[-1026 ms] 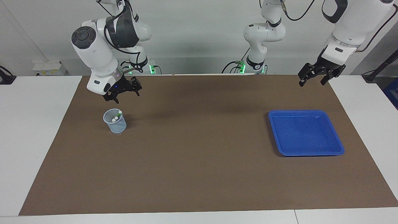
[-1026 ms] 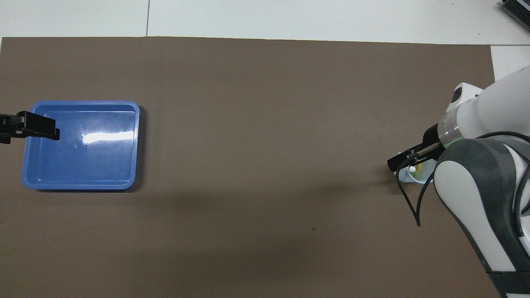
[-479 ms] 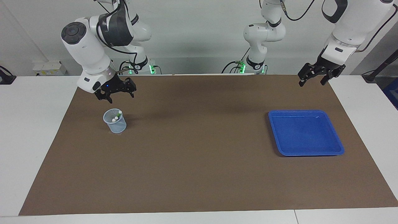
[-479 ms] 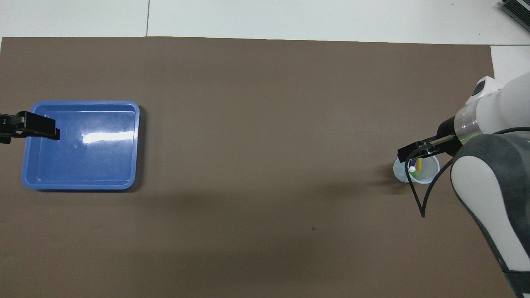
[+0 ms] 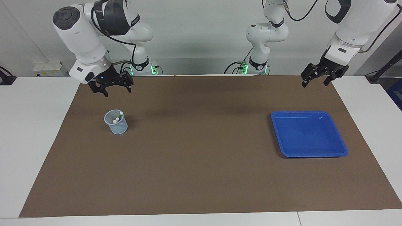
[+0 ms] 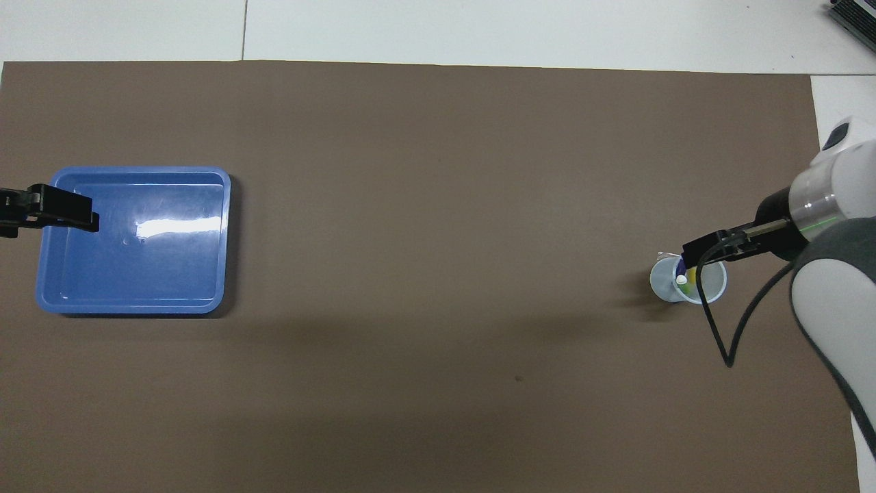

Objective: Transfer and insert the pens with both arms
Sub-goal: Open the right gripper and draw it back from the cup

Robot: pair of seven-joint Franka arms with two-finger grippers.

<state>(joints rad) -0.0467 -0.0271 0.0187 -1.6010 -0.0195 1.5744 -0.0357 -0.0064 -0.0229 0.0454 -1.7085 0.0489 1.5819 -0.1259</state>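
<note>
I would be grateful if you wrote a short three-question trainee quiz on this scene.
1. True or false: pens stand in the cup.
2. What lies in the blue tray? A) pens B) nothing visible C) the cup
3. Which hand is up in the air near the cup's end of the table: the right hand or the left hand?

Key: 1 true; 2 B; 3 the right hand.

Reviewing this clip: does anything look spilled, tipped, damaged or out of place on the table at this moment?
Nothing stands out. The cup stands upright on the brown mat with the pens inside, the blue tray lies flat and holds nothing, and the right gripper and left gripper hang open in the air, holding nothing.
</note>
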